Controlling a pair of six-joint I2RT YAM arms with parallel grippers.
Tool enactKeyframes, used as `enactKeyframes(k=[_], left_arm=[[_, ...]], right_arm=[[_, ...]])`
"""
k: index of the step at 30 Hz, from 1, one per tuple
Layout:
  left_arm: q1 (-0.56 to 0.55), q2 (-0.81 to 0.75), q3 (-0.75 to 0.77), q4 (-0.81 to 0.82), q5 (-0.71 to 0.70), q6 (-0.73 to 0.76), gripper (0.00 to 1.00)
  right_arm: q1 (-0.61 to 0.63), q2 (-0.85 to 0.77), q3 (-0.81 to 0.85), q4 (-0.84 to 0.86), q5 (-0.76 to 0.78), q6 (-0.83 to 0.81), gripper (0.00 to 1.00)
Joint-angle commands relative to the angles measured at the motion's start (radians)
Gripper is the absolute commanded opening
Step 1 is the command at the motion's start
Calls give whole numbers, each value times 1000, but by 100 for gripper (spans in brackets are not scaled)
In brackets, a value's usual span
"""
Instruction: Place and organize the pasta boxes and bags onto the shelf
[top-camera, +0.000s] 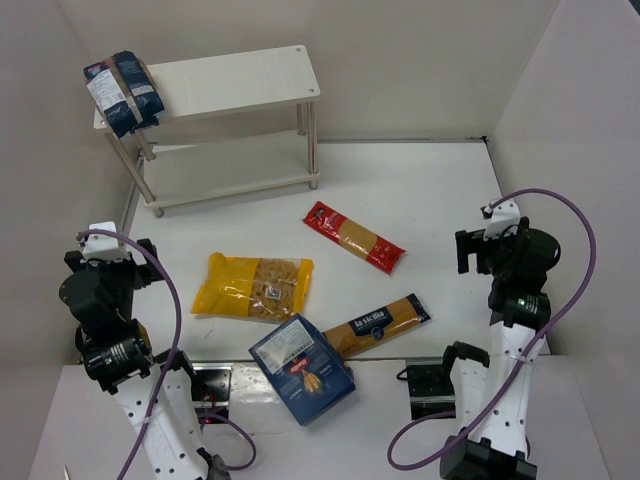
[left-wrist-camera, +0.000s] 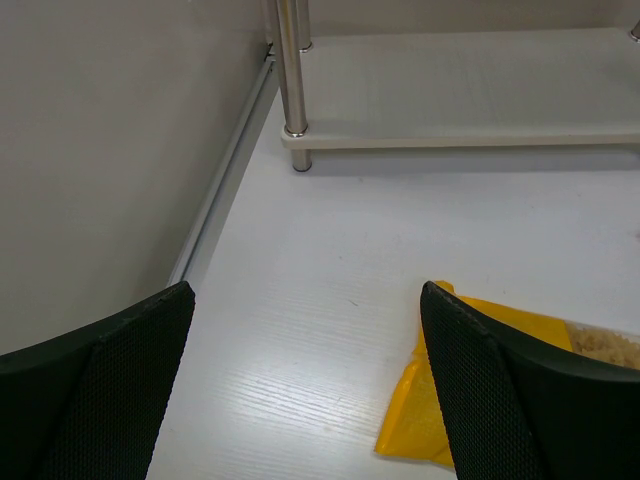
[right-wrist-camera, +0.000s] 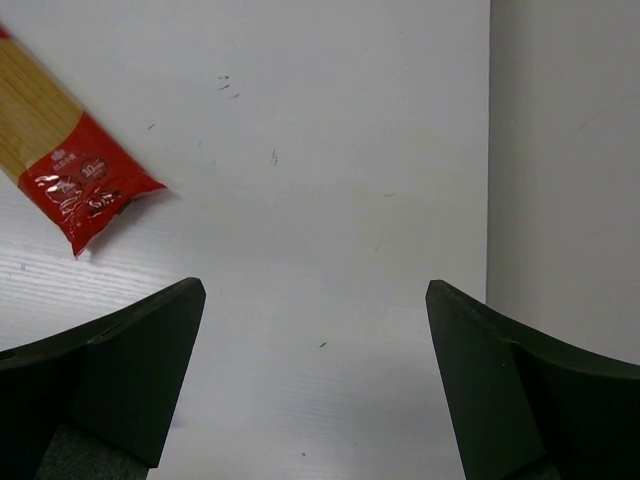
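Two dark-blue bags (top-camera: 125, 92) stand side by side on the left end of the shelf (top-camera: 240, 85), on its top tier. The rest of that board and the lower one are bare. The other four packs lie on the table (top-camera: 420, 190) in front of the shelf:

- The long red spaghetti pack (top-camera: 354, 237) is nearest it, off its right leg.
- The yellow clear-window bag (top-camera: 252, 287) is further out, below the shelf's middle.
- The long dark-blue spaghetti pack (top-camera: 378, 323) and the blue box with red logo (top-camera: 301, 368) are furthest out, the box overlapping the pack's end.

Both pincers are spread wide with nothing between them. The left gripper (left-wrist-camera: 305, 330) hovers high with the yellow bag's corner just inside its right finger, and the right gripper (right-wrist-camera: 315, 330) is over bare table beside the red pack's end.

This looks like a pause between picks — a third of the set is shelved. The likely next move is the right arm's: reach down to the red pack, grip it, then carry it to the shelf beside the blue bags.
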Motion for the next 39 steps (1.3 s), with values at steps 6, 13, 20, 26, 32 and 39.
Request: enactKeyframes(k=[6, 13, 20, 26, 32, 39], left_arm=[[6, 65, 4, 38, 18, -24, 99], [6, 114, 14, 29, 18, -15, 99], [6, 103, 14, 29, 18, -15, 99], [6, 113, 14, 29, 18, -15, 99], [6, 104, 14, 29, 27, -15, 99], [6, 103, 14, 29, 27, -6, 99]], right_arm=[[2, 398, 343, -180, -157, 64, 100], [287, 736, 534, -411, -36, -27, 100], [626, 641, 365, -268, 168, -69, 100], [657, 725, 322, -164, 102, -189, 100], [657, 841, 301, -94, 67, -313, 100], [657, 1004, 330, -63, -28, -407, 100]])
